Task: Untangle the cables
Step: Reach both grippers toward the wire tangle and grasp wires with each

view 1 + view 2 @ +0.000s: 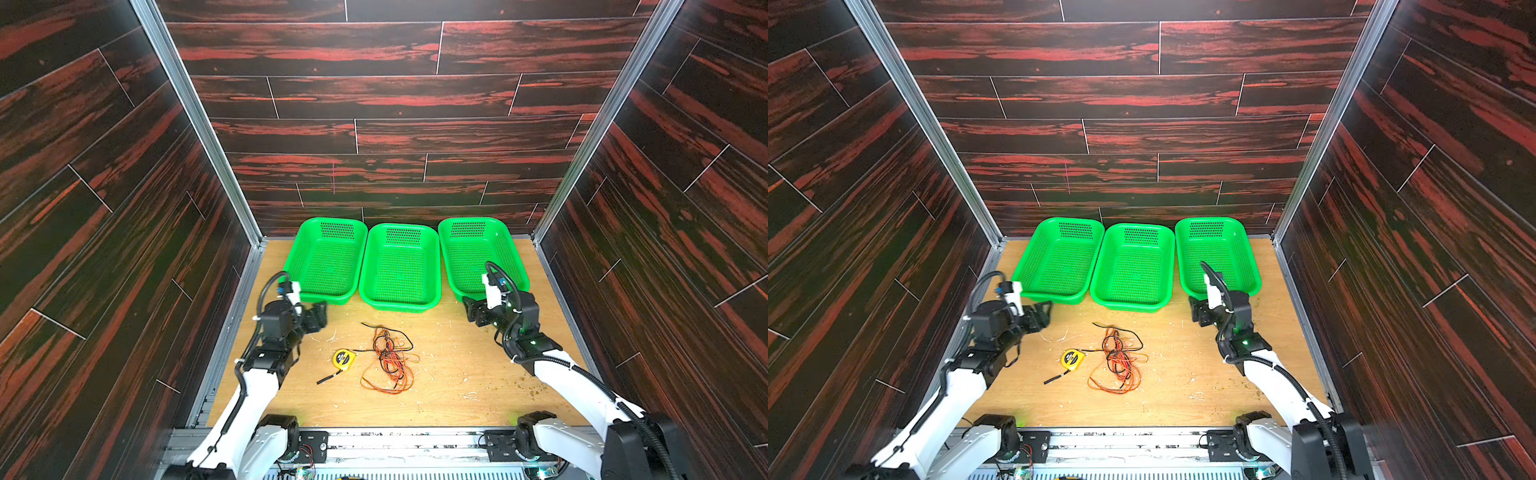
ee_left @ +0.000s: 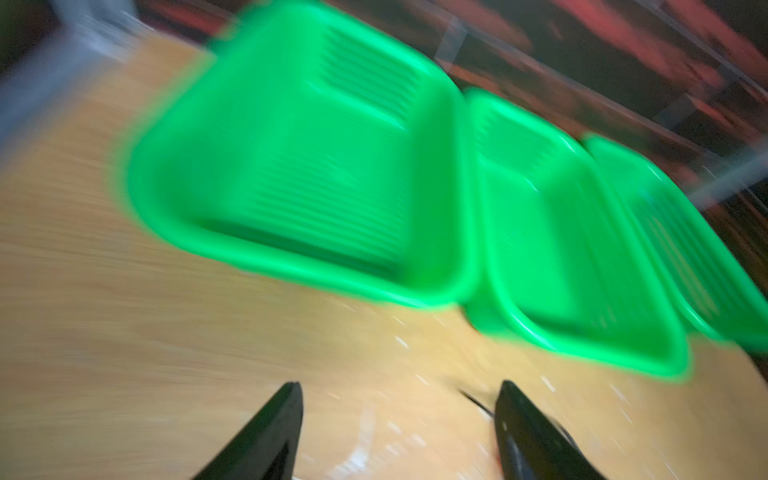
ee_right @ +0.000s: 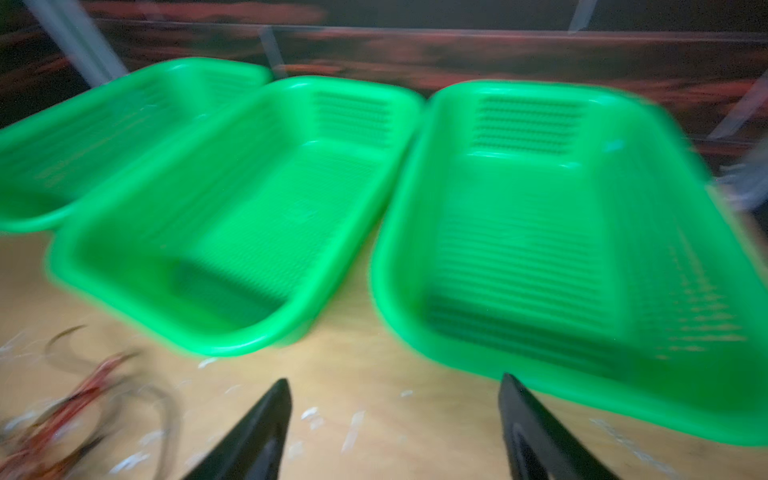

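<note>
The cables (image 1: 390, 357) lie tangled mid-table, with a tape measure (image 1: 344, 359) just beside them at 9 o'clock. The left gripper (image 1: 321, 313) at their 10 o'clock and the right gripper (image 1: 469, 311) at 2 are both spread wide, holding nothing.

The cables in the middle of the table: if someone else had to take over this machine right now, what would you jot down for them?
Left gripper: open, nothing in it, off to the left of the pile and apart from it.
Right gripper: open, nothing in it, off to the right of the pile.
Cables: black, orange and red wires in one tangled heap mid-table, beside a yellow tape measure.
Three green baskets along the back hold nothing.
Done: no wire separated.
Left: grasp the wires and pull them apart; perhaps one per basket, but that is a guess.
</note>
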`<state>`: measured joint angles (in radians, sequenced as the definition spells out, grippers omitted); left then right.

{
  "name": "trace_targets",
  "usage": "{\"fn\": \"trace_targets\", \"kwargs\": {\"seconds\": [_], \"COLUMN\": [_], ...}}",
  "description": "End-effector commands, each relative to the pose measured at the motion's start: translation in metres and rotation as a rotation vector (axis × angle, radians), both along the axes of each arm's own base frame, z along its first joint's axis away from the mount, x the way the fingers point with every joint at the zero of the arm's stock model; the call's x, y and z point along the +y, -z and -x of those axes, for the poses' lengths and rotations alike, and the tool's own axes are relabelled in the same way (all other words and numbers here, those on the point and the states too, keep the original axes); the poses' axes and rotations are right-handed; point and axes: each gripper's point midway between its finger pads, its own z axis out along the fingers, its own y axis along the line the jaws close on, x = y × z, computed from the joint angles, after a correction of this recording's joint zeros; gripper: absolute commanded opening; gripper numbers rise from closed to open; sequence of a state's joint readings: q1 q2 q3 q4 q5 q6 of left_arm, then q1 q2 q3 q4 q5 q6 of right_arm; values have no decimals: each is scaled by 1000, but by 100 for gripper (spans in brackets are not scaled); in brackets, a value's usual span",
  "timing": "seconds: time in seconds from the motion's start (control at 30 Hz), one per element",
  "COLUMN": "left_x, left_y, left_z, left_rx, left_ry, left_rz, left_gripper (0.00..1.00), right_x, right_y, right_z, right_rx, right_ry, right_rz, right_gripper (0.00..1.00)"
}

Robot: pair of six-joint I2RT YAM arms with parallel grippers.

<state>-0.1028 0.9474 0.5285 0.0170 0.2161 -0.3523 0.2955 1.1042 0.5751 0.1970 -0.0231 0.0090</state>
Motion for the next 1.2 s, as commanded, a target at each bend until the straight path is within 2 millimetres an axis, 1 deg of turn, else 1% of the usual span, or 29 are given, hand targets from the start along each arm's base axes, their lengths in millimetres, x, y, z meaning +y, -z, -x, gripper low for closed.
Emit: {"fn": "trace_targets", "kwargs": {"seconds": [0.0,0.1,0.17,0.2,0.3,0.4,0.47,0.6,0.73,0.8,0.9,1.07,1.17], "left_x": [-40,-69,-83,-91,-109,-119,-124,-122,-116,-115,-113,-111,-111], "left_y": [-3,4,6,7,15,25,27,33,35,33,31,30,29], "left_z": [4,7,9,10,14,16,16,15,13,12,12,14,13], "left_rx": [36,62,67,70,96,130,133,139,138,129,122,115,114], "left_ry": [172,285,342,370,438,468,480,464,434,428,422,413,415], "left_rz": [42,36,46,51,35,16,13,-16,-50,-55,-60,-64,-66], "left_gripper": [75,74,74,74,74,74,74,74,74,74,75,75,76], "right_x": [35,65,82,93,121,142,156,182,196,202,207,206,206], "right_y": [2,3,4,5,5,8,11,24,46,56,69,79,82], "right_z": [21,39,51,59,85,105,117,136,138,135,131,129,131], "right_rx": [97,159,196,219,292,361,414,494,555,571,586,596,611], "right_ry": [-175,-295,-361,-409,-552,-650,-707,-799,-798,-788,-767,-751,-760], "right_rz": [-35,-63,-84,-104,-185,-218,-225,-204,-175,-158,-130,-97,-89], "right_gripper": [74,71,68,65,59,56,53,48,45,44,39,27,14]}}
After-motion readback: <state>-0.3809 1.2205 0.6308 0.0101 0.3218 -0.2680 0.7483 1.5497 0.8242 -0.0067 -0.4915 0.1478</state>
